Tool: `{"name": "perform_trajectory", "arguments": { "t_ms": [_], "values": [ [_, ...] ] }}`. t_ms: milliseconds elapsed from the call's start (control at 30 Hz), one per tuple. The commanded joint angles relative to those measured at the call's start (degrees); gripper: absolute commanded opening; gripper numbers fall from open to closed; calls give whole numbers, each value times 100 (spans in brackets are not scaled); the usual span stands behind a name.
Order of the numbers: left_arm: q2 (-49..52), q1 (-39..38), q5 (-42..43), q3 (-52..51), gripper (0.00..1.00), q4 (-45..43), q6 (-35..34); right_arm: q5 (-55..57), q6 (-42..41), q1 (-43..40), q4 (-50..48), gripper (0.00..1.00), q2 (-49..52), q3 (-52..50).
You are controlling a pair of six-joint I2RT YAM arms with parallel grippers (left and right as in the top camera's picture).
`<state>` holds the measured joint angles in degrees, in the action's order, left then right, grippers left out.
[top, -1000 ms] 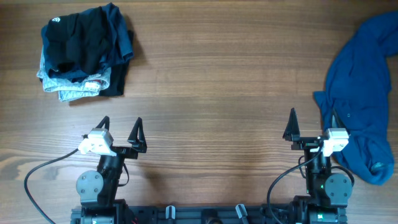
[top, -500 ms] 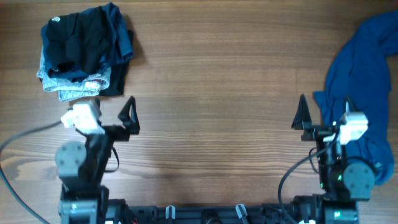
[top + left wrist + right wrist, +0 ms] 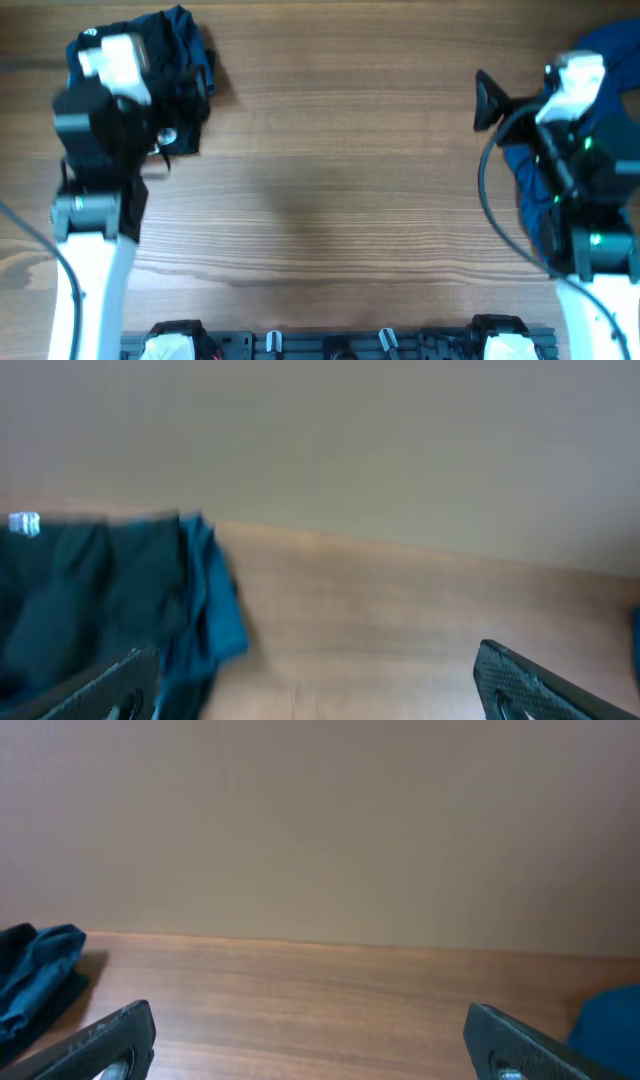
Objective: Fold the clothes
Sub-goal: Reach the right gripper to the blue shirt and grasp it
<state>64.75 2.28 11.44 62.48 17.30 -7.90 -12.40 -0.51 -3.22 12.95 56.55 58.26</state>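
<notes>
Left gripper (image 3: pixel 322 690) over the black pile (image 3: pixel 186 42) at the desk's (image 3: pixel 330 200) far-left corner, right gripper (image 3: pixel 315 1045) over the teal clothes (image 3: pixel 526 178), both wide open and empty.

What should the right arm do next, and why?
Probably lower the right gripper onto the teal garment: the jaws stand open and empty, and the garment lies crumpled at the far right of the table, not yet folded.

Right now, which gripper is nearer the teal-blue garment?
Right. The right gripper hovers open at the left edge of the teal-blue garment; the left gripper is across the table, above the dark clothes pile.
</notes>
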Motion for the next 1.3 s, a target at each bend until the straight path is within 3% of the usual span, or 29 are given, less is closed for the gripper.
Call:
{"name": "perform_trajectory", "arguments": {
  "t_ms": [0, 233, 433, 667, 867, 1000, 1267],
  "values": [
    [979, -31, -13, 1447, 100, -22, 474, -269, 323, -22, 177, 100, 389, 551],
    [2168, -31, -229, 3530, 100, 63, 870, -245, 503, -24, 295, 100, 599, 828],
    [2625, -33, -396, 4758, 100, 1567, 874, -247, 457, -24, 874, 100, 667, 1075],
    [2660, -413, 70, 4782, 100, 3724, 876, -249, 463, -24, 2601, 100, 1185, 2647],
    [2857, -767, 363, 4734, 100, 4505, 876, -22, 837, -24, 4341, 100, 2096, 3582],
    [3084, -872, 422, 4728, 100, 4778, 874, 52, 1449, -24, 4669, 100, 2496, 3580],
    [3600, -883, 1123, 4728, 100, 4850, 874, 170, 1156, -24, 4457, 100, 2813, 3580]
  ]
}}
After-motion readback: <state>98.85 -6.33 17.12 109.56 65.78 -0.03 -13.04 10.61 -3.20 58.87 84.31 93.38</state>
